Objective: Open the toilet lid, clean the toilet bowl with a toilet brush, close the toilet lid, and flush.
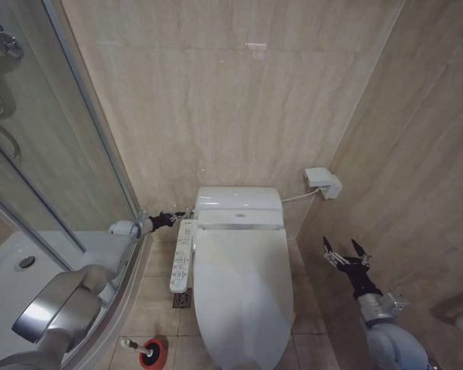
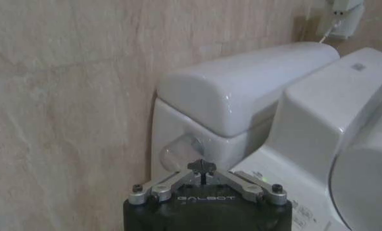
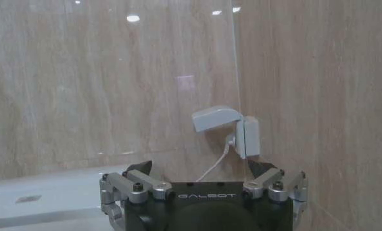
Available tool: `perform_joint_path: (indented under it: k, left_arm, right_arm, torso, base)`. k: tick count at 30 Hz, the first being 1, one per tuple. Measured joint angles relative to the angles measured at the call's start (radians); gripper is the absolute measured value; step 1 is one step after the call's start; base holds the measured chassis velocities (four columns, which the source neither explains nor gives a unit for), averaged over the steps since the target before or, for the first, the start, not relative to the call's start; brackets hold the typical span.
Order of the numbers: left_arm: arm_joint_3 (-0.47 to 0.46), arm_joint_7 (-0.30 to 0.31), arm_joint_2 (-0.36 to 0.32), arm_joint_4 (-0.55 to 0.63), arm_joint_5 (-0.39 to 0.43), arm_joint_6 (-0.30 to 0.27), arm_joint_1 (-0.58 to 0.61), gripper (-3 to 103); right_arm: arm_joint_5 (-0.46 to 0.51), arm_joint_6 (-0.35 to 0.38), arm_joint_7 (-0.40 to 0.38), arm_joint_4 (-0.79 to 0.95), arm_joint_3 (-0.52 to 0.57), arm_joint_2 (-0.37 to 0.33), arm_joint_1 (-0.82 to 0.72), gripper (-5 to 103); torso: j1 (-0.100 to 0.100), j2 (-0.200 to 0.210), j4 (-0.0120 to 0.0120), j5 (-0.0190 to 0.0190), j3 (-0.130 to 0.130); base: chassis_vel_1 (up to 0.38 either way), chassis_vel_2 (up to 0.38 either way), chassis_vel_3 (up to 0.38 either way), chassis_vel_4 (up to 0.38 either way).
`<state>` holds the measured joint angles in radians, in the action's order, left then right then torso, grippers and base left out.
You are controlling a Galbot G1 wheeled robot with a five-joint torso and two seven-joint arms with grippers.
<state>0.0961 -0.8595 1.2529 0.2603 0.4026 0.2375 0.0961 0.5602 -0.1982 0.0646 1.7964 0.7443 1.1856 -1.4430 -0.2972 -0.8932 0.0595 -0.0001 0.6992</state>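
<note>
The toilet lid (image 1: 243,293) lies shut over the toilet bowl, which is hidden beneath it. A white bidet control strip (image 1: 183,254) runs along the bowl's left side. My left gripper (image 1: 172,218) reaches to the left side of the tank (image 1: 238,199). In the left wrist view the left gripper (image 2: 202,167) is shut, its tips just short of the flush lever (image 2: 181,147) on the tank's side. The toilet brush (image 1: 131,344) stands in its red holder (image 1: 154,352) on the floor at the front left. My right gripper (image 1: 346,254) (image 3: 200,167) hangs open and empty to the right of the toilet.
A glass shower enclosure (image 1: 54,154) and its white tray (image 1: 15,262) close off the left. A floor drain (image 1: 181,299) sits beside the bowl. A white wall box (image 1: 322,182) (image 3: 226,130) with a cable is mounted behind the tank at the right. The right wall stands close to my right arm.
</note>
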Motion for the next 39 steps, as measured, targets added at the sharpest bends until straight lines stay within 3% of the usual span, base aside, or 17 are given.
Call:
perform_joint_path:
  k: [7,12,17,23,27,39]
  left_arm:
    - [-0.010,-0.022,-0.002,-0.007,-0.030,-0.011,0.006,0]
    - [-0.017,0.011,-0.005,-0.003,-0.057,-0.018,0.013,0]
    - [-0.033,0.120,-0.011,0.018,-0.073,-0.028,0.013,0]
    - [-0.042,0.243,-0.029,0.068,-0.012,-0.040,0.004,0]
    - [-0.043,0.369,-0.045,0.131,0.047,-0.055,0.017,0]
    - [-0.030,0.390,-0.056,0.174,0.066,-0.044,0.039,0]
  right_arm:
    - [0.000,0.000,0.000,0.000,0.000,0.000,0.000,100]
    - [0.000,0.000,0.000,0.000,0.000,0.000,0.000,100]
    - [0.000,0.000,0.000,0.000,0.000,0.000,0.000,100]
    - [0.000,0.000,0.000,0.000,0.000,0.000,0.000,100]
    - [0.000,0.000,0.000,0.000,0.000,0.000,0.000,100]
    - [0.000,0.000,0.000,0.000,0.000,0.000,0.000,100]
  torso:
    - [0.000,0.000,0.0000,0.0000,0.000]
    - [0.000,0.000,0.0000,0.0000,0.000]
    - [0.000,0.000,0.0000,0.0000,0.000]
    - [0.000,0.000,0.0000,0.0000,0.000]
    - [0.000,0.000,-0.0001,0.0000,0.000]
    - [0.000,0.000,-0.0001,0.0000,0.000]
  base:
    - [0.000,0.000,0.000,0.000]
    - [0.000,0.000,0.000,0.000]
    - [0.000,0.000,0.000,0.000]
    - [0.000,0.000,0.000,0.000]
    - [0.000,0.000,0.000,0.000]
    - [-0.019,0.010,0.020,-0.008]
